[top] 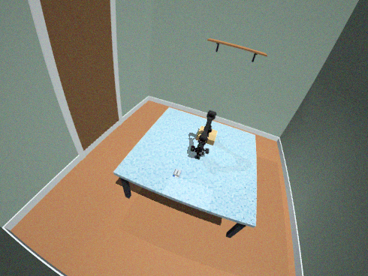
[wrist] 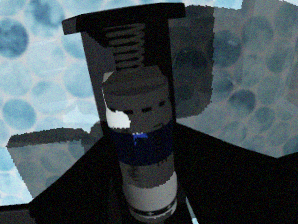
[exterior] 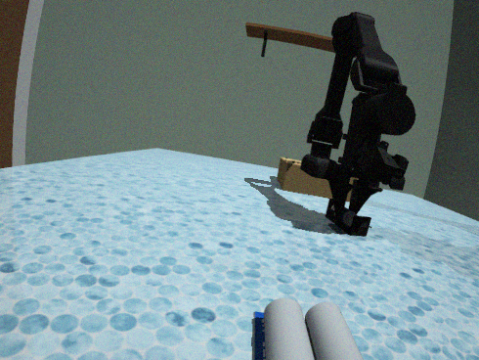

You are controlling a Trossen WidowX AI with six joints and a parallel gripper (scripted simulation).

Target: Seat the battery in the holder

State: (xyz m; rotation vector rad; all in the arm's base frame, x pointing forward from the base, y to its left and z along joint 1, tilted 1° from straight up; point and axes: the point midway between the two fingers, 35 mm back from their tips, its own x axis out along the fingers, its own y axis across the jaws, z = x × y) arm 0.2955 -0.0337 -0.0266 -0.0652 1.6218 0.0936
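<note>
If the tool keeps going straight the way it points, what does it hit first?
Probably the holder. The tool, shut on the battery, points down into it, with the spring just past the battery's far end. The table lies right underneath. Remaining depth is unclear.
</note>
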